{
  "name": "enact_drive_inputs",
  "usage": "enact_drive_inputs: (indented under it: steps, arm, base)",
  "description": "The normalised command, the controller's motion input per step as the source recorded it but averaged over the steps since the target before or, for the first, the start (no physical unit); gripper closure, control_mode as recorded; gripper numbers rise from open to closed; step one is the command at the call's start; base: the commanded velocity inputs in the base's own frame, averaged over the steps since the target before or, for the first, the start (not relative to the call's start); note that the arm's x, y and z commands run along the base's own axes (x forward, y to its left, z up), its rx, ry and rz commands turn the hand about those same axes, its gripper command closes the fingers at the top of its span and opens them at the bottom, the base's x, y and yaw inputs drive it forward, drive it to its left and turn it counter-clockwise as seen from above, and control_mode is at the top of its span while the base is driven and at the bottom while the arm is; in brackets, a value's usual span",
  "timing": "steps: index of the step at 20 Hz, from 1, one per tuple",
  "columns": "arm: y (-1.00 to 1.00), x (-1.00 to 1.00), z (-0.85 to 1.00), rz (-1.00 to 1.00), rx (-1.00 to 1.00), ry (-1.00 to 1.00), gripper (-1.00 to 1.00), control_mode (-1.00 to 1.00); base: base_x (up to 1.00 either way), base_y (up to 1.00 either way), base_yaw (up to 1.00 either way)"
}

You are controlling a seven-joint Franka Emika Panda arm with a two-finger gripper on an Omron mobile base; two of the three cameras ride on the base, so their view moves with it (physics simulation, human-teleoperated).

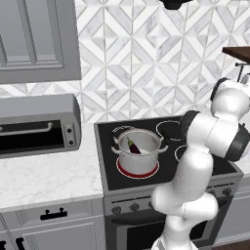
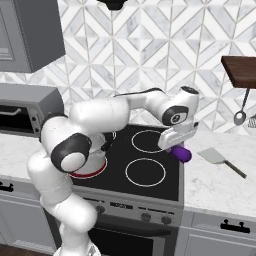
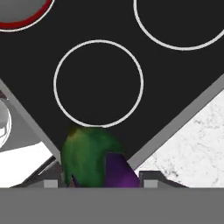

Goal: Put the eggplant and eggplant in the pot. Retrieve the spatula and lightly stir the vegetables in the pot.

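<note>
Pincer (image 2: pixel 179 148) grips the second eggplant (image 2: pixel 181 153) above the stove's (image 2: pixel 150 187) right edge, spatula (image 2: pixel 218 158) on the counter (image 2: pixel 215 185) beside. Farther left, the pot (image 1: pixel 138 152) holds one eggplant (image 1: pixel 133 146). Step: carrying; next, move over pot and release.

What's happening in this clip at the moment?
The arm's gripper is shut on an eggplant, carried above the stove's right edge. The hand view looks down past the eggplant's green cap at a burner ring. A first eggplant already lies in the pot, which sits on the red-glowing front left burner. The spatula lies untouched on the counter right of the stove, so stirring has not begun.
</note>
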Motion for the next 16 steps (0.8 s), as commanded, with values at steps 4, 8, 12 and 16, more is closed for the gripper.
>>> enact_drive_inputs:
  steps: [4, 8, 12, 16]
  arm:
    - [1.0, 0.0, 0.56, 0.0, -0.05, -0.02, 1.0, -1.0]
    - [1.0, 0.03, 0.43, 0.0, -0.04, 0.0, 1.0, -1.0]
    - [1.0, 0.0, 0.43, 0.0, 0.0, 0.0, 1.0, -1.0]
    - [1.0, 0.03, 0.28, 0.0, 0.0, 0.0, 1.0, -1.0]
  base:
    - [0.0, 0.0, 0.0]
    - [0.0, 0.0, 0.0]
    - [0.0, 0.0, 0.0]
    - [0.0, 0.0, 0.0]
